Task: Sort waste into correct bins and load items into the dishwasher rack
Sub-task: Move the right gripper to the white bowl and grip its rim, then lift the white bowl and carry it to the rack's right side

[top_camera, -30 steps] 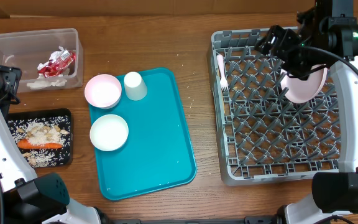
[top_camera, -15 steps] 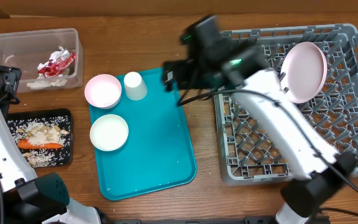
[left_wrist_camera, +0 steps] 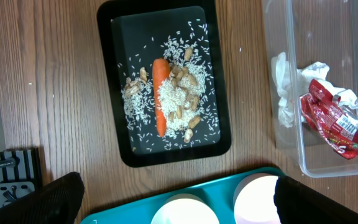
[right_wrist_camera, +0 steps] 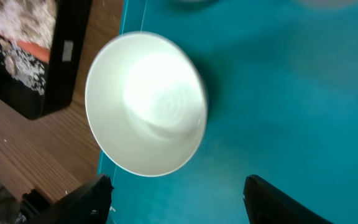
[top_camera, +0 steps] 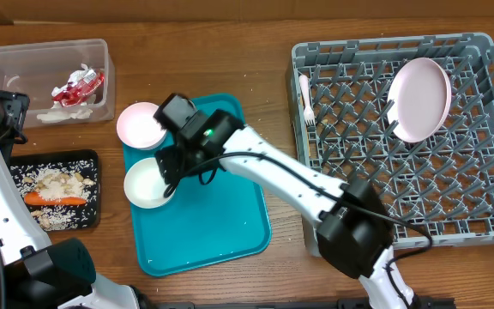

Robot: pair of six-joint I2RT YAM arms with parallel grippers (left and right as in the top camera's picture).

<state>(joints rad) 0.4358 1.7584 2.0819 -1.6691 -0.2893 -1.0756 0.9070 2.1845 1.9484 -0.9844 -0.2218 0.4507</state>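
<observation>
The right gripper [right_wrist_camera: 176,183] hangs over the teal tray [top_camera: 221,215]. Its two fingers are spread wide apart and hold nothing. Just ahead of it sits a white bowl [right_wrist_camera: 145,102], right side up, at the tray's left edge. I cannot tell if the gripper touches the bowl. A pink bowl [top_camera: 140,126] sits near the white one, at the tray's back left corner.

The left gripper [left_wrist_camera: 179,202] is wide apart too, with nothing in it. It hangs above the desk [top_camera: 273,60], near the black tray.

The black tray [left_wrist_camera: 114,93] holds the carrot [left_wrist_camera: 160,96], with rice [left_wrist_camera: 176,99] just beside it and more grains all around. The clear tub [top_camera: 24,56] holds white napkins [left_wrist_camera: 284,99] and a red wrapper [left_wrist_camera: 331,118].

On the right is the rack [top_camera: 307,172]. A pink plate [top_camera: 420,99] leans in its back right part. A fork [top_camera: 305,96] lies by its left wall.
</observation>
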